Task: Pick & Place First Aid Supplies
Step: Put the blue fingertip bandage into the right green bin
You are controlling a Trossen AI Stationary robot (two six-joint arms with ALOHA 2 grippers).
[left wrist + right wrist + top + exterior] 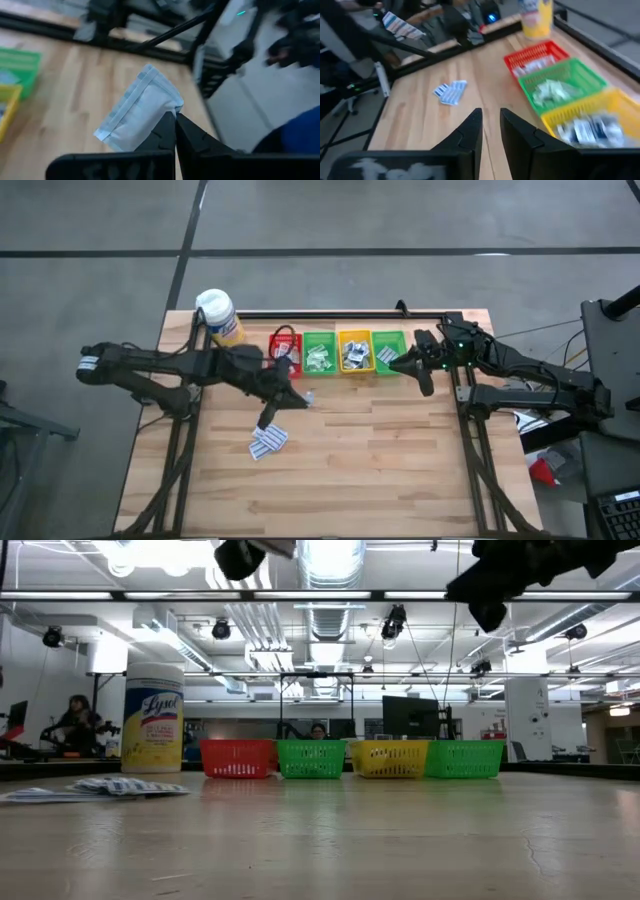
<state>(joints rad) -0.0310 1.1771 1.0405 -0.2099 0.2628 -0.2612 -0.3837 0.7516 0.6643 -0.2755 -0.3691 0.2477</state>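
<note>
Sorting was partly done: sachets lay in 4 bins (341, 352) at frame centre, while a loose pile (267, 441) remained lower left of centre. One sachet (140, 110) was pinched by a corner in the clenched left gripper (175, 116), long axis diagonal toward upper right. The right gripper (491, 114), empty, stood slightly parted.

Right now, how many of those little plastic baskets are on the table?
4, side by side along the table's far edge: red bin nearest the yellow wipes canister, then green bin, yellow bin, and a second green bin.
</note>
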